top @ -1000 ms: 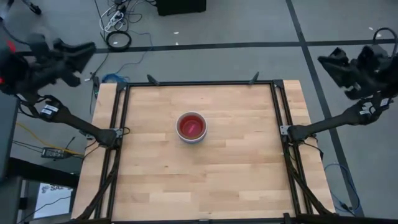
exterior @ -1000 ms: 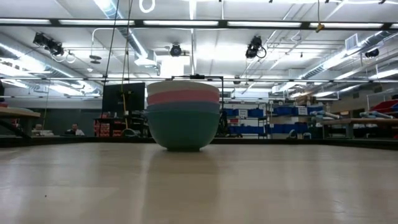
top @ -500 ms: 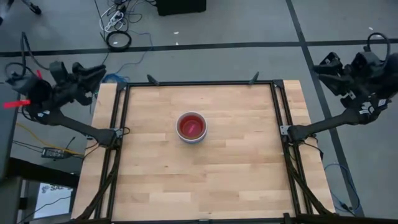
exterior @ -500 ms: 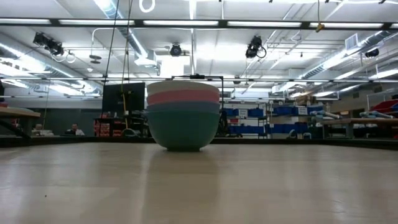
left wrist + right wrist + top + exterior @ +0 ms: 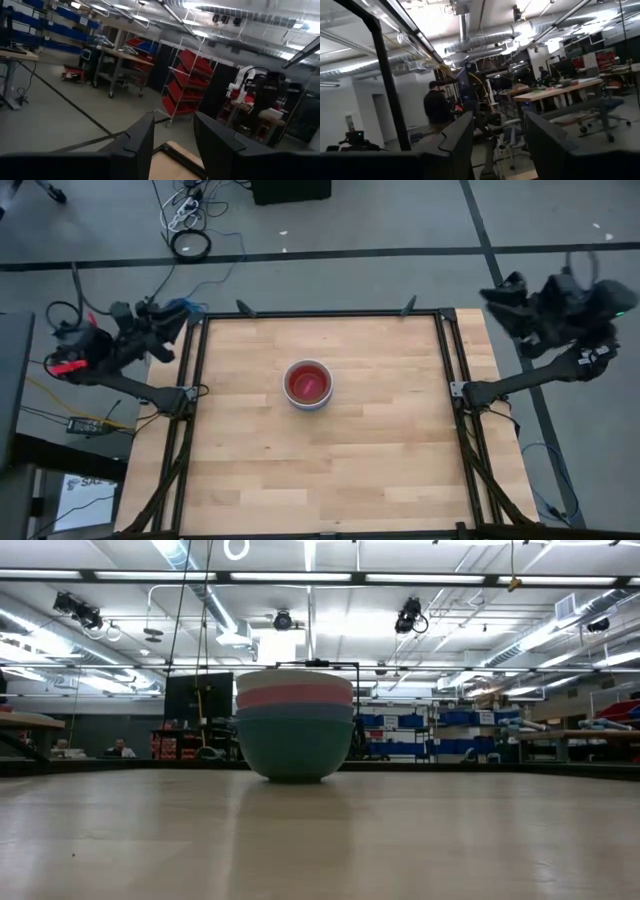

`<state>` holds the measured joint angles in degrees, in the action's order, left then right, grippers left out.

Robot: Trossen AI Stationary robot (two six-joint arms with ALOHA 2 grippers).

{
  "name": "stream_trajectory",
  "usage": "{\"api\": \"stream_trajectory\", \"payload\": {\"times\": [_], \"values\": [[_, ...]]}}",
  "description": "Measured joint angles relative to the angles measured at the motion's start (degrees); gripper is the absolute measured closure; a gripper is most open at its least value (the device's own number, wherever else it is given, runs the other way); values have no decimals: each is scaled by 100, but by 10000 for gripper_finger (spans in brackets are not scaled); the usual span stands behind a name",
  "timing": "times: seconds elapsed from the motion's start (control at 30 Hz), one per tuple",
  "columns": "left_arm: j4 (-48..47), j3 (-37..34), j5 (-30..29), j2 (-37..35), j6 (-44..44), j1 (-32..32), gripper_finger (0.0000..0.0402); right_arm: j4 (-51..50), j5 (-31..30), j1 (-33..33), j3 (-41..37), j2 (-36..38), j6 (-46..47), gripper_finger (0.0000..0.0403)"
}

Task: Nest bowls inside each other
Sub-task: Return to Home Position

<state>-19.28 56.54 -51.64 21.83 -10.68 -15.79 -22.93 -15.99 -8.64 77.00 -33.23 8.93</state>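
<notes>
Surface (image 5: 320, 470): bowls (image 5: 308, 384) unmoved, nested at centre.
Left gripper (image 5: 174, 317): jaws apart, swung nearer the surface corner.
Right gripper (image 5: 499, 299): same.

Wooden table (image 5: 400, 440); nested bowl stack (image 5: 308, 385) standing at centre.
</notes>
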Motion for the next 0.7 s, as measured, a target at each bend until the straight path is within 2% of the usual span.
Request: {"api": "stream_trajectory", "payload": {"times": [0.2,0.33,0.5,0.7], "values": [[248,-353,-138,11,-26,2,254,1365,37,57,-1183,-27,7,235],[1113,-897,-428,233,61,2,255,2041,73,262,-1786,-46,42,235],[2345,-1559,-476,634,131,70,255,2312,205,619,-1990,-60,153,235],[2576,-1804,-623,734,-19,516,255,2289,723,1101,-1983,-46,410,235]]}}
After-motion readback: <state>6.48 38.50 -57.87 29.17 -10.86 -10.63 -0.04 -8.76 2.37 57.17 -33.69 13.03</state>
